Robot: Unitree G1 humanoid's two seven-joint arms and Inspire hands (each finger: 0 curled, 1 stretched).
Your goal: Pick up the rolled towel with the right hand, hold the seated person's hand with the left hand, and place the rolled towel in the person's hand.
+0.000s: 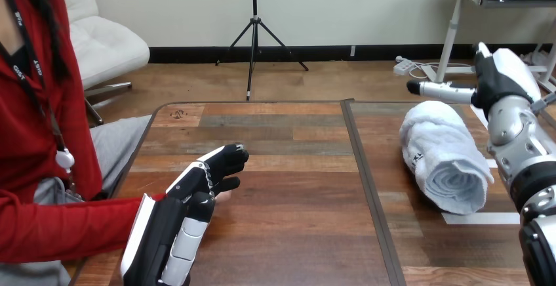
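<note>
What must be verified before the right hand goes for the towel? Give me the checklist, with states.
1. Rolled towel lying free on the table: ok.
2. Right hand open: ok, its visible finger is straight.
3. Right hand around the towel: not ok, it sits past the towel's far end.
4. Left hand at the person's hand: ok, it lies over it.
5. Left hand holding the person's hand: cannot tell.
6. The person's hand clear to receive the towel: cannot tell, mostly covered.

left hand [172,225] — black, white shells | right forearm [524,151] — silver, rounded segments
</note>
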